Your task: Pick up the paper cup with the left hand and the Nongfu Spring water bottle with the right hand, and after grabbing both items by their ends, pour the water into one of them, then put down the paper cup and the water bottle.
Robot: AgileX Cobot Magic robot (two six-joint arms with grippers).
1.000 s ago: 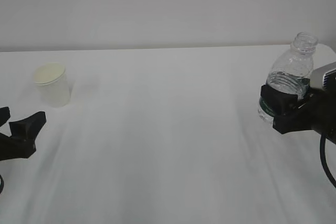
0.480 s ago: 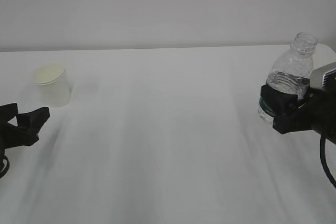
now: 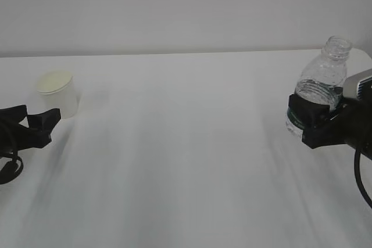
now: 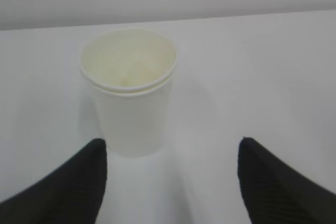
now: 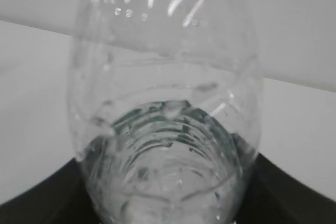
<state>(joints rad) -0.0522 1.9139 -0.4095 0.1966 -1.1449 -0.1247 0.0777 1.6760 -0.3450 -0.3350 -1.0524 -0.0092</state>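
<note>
The cream-white paper cup (image 3: 58, 92) stands upright on the white table at the left. My left gripper (image 3: 38, 119) is open just in front of it and touches nothing. In the left wrist view the paper cup (image 4: 128, 93) stands just beyond the left gripper (image 4: 170, 182), nearer the left finger (image 4: 68, 187) than the right one. At the far right, my right gripper (image 3: 314, 119) is shut on the lower body of the clear, uncapped Nongfu Spring water bottle (image 3: 322, 79), which leans slightly. The bottle (image 5: 165, 103) fills the right wrist view, with water (image 5: 163, 182) in its lower part.
The white table (image 3: 186, 143) runs back to a plain pale wall. Loose black cables (image 3: 361, 184) hang by the left arm (image 3: 9, 166) and the right arm. Nothing else stands between the cup and the bottle.
My left gripper has moved forward toward the paper cup, still open. The right gripper and the bottle have stayed where they were.
</note>
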